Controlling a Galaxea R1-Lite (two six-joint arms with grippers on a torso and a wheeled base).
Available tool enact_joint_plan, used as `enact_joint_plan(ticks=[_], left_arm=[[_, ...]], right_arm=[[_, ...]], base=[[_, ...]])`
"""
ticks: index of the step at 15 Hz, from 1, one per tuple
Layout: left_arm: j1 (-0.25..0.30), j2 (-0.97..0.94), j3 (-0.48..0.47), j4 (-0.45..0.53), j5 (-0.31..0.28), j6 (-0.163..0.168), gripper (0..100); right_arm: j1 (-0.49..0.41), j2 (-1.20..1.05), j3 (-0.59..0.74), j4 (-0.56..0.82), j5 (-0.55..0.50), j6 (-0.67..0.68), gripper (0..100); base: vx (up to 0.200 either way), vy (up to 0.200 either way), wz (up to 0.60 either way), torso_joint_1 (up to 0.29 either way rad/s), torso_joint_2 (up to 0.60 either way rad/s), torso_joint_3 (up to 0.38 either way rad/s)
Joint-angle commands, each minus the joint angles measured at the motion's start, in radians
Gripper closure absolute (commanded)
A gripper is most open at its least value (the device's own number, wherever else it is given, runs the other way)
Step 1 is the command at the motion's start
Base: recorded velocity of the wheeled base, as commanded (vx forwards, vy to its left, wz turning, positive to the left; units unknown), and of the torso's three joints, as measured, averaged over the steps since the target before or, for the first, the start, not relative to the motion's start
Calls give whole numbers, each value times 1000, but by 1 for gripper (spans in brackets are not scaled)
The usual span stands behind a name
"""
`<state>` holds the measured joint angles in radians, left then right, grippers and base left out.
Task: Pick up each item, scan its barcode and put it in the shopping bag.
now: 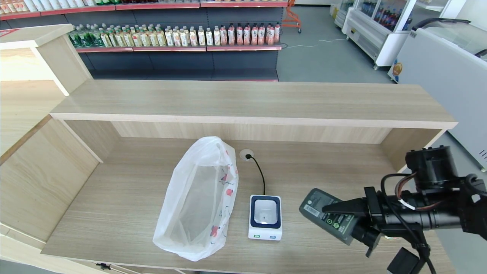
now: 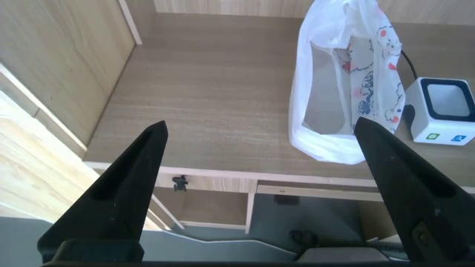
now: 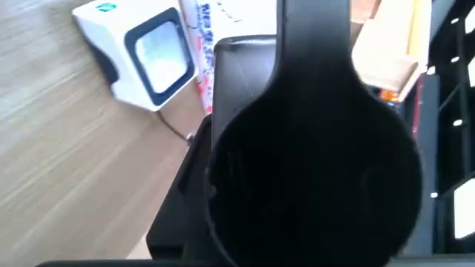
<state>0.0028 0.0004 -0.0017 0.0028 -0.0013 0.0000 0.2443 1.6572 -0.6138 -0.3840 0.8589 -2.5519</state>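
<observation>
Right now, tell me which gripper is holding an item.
The right gripper: it is shut on a dark grey labelled pack above the counter, beside the scanner. The left gripper is open and empty.

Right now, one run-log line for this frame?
right pincer: shut on dark grey box, right of barcode scanner | left pincer: open | shopping bag: left of scanner
</observation>
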Motion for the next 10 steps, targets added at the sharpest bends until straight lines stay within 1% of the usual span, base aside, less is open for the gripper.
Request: enact_joint_plan(ticks=[1, 2, 3, 4, 6, 8, 10], left_arm=[[0, 0, 0, 0, 0, 0, 0], [0, 0, 0, 0, 0, -2, 0], [0, 0, 0, 0, 1, 0, 0], [0, 0, 0, 0, 0, 0, 0], [0, 0, 0, 0, 0, 0, 0], [0, 0, 0, 0, 0, 0, 0], [0, 0, 0, 0, 0, 0, 0]], right_arm=[[155, 196, -86, -118, 78, -4, 100], [194, 211, -96, -130, 84, -4, 100], [263, 236, -113, -151, 84, -4, 100], [293, 274, -130, -170, 88, -5, 100], [294, 297, -133, -194, 101, -11, 100], [296, 315, -138, -223, 152, -13, 100], [308, 349, -167, -253, 153, -7, 100]], base=[[0, 0, 0, 0, 0, 0], [0, 0, 0, 0, 0, 0], [0, 0, 0, 0, 0, 0], [0, 0, 0, 0, 0, 0], [0, 0, 0, 0, 0, 0], [0, 0, 0, 0, 0, 0], [0, 0, 0, 0, 0, 0]])
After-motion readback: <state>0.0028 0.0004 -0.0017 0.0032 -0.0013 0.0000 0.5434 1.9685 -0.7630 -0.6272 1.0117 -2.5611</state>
